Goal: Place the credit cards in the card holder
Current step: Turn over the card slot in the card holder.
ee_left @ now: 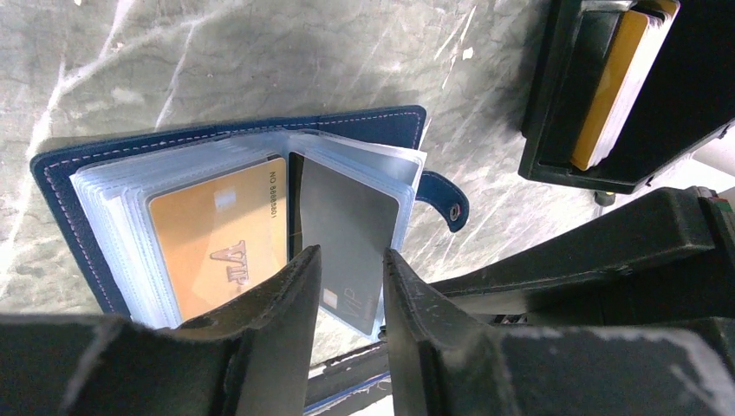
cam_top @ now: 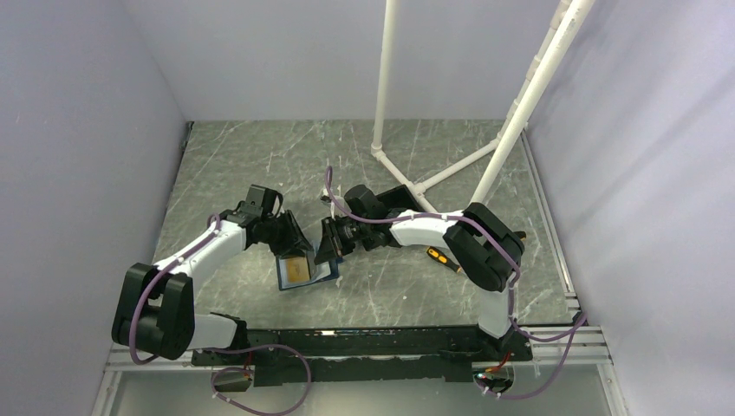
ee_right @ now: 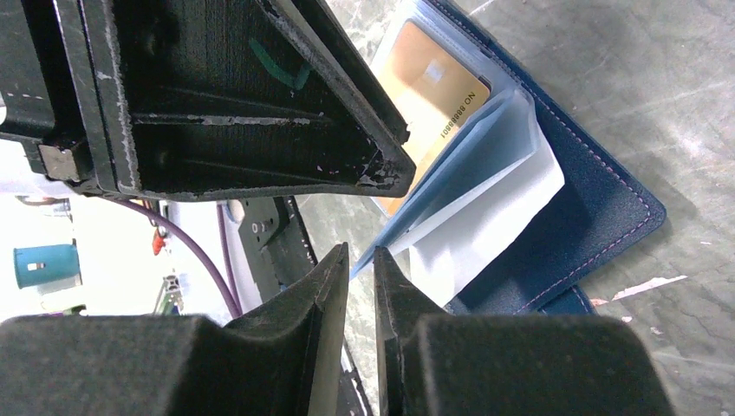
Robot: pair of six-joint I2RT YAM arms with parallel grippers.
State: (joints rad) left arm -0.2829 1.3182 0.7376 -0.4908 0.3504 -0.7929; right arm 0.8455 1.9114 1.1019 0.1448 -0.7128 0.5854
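Grey marbled tabletop (cam_top: 260, 156) between plain lavender walls (cam_top: 78, 130), white pipe frame (cam_top: 520, 113) far right, soft even light.

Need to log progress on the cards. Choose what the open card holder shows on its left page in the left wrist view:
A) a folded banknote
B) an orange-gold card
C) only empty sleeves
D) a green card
B: an orange-gold card lies flat in a clear sleeve of the open card holder, with a grey card beside it.

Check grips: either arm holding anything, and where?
The right gripper holds nothing yet: jaws apart around a clear sleeve of the card holder at its free corner. The left gripper holds nothing: jaws apart over the grey card.
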